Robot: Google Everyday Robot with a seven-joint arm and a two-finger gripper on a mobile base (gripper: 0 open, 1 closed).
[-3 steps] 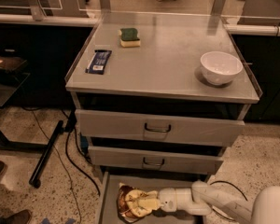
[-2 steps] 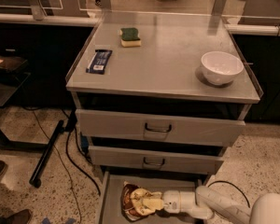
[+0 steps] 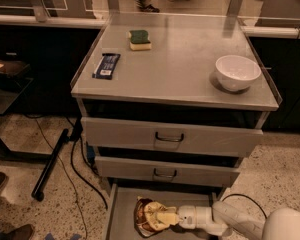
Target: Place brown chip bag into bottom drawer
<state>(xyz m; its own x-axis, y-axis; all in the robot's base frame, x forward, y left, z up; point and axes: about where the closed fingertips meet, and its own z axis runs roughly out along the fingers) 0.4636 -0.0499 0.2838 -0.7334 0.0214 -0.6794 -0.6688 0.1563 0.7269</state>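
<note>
Your claw is low inside the bottom drawer, below the desk's front edge, pinched shut on the brown chip bag. The bag is over the tray's middle; can't tell if it touches. Lower until it rests flat, release, then back straight out so the foil doesn't drag. Count: one bag, one bowl by the right edge, one blue bar by the left edge, one sponge near the back edge, two upper drawers.

White jaws at brown chip bag
</note>
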